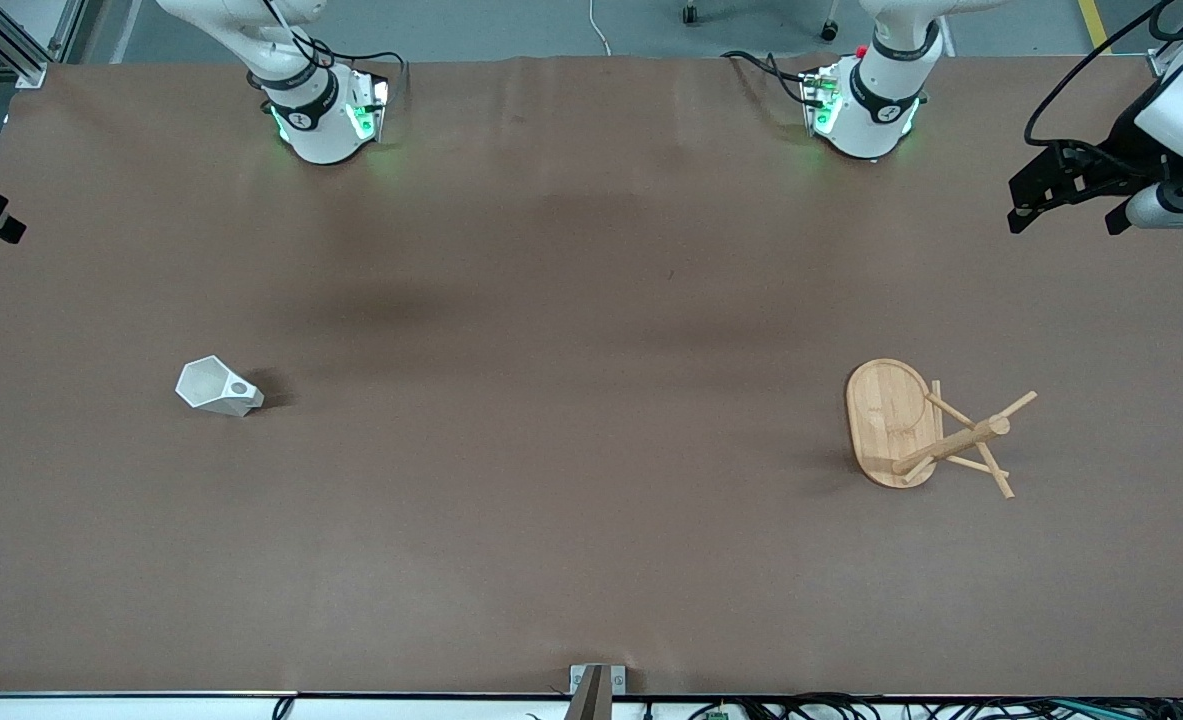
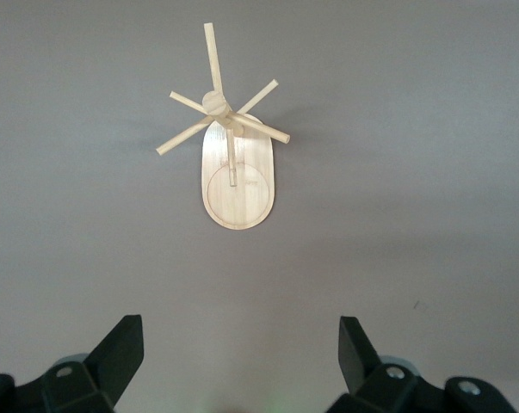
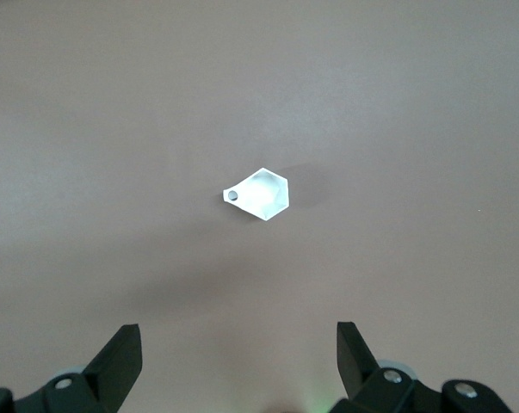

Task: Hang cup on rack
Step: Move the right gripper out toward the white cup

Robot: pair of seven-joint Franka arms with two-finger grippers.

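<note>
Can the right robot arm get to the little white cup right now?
Probably yes. The cup stands alone on bare table toward the right arm's end, nothing beside or over it. The right gripper is above it with jaws open, looking straight down at it.

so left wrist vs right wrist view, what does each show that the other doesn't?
Only the left wrist view shows the rack: bamboo mug tree standing on its oval base, with the open left gripper empty above the table. Only the right wrist view shows the cup, white and faceted, alone on the table, with the open right gripper empty above it. Both share the bare brown table surface; neither gripper touches anything.
</note>
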